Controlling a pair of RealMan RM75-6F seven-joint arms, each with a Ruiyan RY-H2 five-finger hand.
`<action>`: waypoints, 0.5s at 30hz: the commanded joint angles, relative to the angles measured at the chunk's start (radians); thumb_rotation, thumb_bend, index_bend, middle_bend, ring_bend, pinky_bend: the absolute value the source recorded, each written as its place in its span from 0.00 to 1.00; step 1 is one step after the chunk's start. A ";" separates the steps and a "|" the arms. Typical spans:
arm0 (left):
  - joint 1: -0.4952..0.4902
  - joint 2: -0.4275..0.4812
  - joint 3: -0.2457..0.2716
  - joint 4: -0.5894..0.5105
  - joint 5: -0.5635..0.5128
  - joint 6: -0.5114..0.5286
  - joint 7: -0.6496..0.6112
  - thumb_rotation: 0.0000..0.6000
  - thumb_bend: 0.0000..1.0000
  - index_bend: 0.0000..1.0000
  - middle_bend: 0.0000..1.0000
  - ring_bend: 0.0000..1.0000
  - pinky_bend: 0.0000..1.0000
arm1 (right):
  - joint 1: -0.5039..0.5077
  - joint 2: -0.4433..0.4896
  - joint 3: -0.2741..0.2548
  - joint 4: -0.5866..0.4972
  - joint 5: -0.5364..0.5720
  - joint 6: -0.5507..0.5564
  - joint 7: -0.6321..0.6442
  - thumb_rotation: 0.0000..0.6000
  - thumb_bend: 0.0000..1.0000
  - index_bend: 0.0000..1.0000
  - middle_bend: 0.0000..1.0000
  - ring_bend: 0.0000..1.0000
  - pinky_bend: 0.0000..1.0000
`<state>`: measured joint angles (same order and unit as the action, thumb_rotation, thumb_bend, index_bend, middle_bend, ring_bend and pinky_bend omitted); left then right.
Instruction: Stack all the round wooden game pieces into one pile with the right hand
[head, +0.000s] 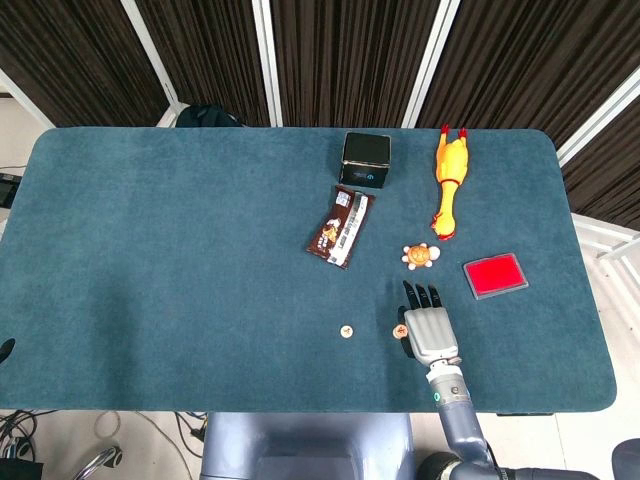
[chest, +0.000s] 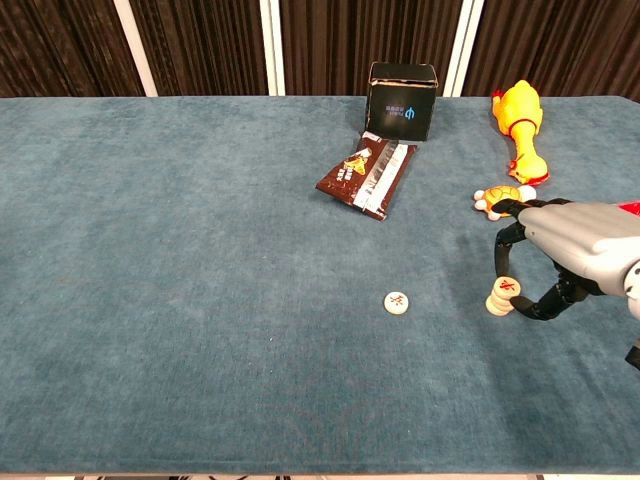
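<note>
**Fingers arched around the pile, lone piece well to its nine o'clock**

The fingers (chest: 503, 243) of the right hand (chest: 570, 250) curve down in an arch around a short pile (chest: 503, 297) of round wooden pieces. In the chest view the dark fingertips come down just behind and to the three o'clock side of the pile, and the thumb curls in low beside it. The thumb and a fingertip close on the top piece, holding it on the pile. The top piece bears a red mark and sits slightly off-centre on the ones below.

From the head view the right hand (head: 428, 326) lies palm down, with the pile (head: 399, 327) peeking out at its nine o'clock edge.

A single piece (chest: 397, 302) lies flat on the blue table (chest: 180, 300), well apart from the pile at its nine o'clock, also carrying a red mark.

At the hand's twelve o'clock, near the fingertips, sits a small orange toy (chest: 497, 198). Farther out the same way lies a rubber chicken (chest: 519, 131). At about eleven o'clock is a snack wrapper (chest: 367, 174), and beyond it a black box (chest: 402, 101). In the head view a red pad (head: 495, 275) lies at the hand's two o'clock.

Of the left hand, only a dark fingertip shows, at the left edge of the head view.
</note>
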<state>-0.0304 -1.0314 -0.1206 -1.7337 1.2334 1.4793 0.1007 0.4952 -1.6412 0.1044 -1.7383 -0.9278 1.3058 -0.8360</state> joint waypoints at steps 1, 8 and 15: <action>0.000 0.000 0.000 0.000 0.001 0.000 0.000 1.00 0.19 0.13 0.00 0.00 0.04 | 0.001 0.000 0.000 -0.001 -0.001 0.001 0.000 1.00 0.42 0.50 0.00 0.00 0.00; 0.000 -0.001 0.001 0.001 0.001 0.000 0.001 1.00 0.19 0.13 0.00 0.00 0.04 | 0.002 0.004 -0.004 -0.008 -0.004 0.002 0.000 1.00 0.42 0.50 0.00 0.00 0.00; 0.000 0.000 0.001 0.001 0.002 0.000 0.002 1.00 0.19 0.13 0.00 0.00 0.04 | 0.003 0.006 -0.005 -0.007 -0.001 0.003 0.000 1.00 0.42 0.50 0.00 0.00 0.00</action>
<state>-0.0303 -1.0319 -0.1197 -1.7327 1.2350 1.4796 0.1021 0.4984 -1.6354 0.0993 -1.7450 -0.9292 1.3083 -0.8364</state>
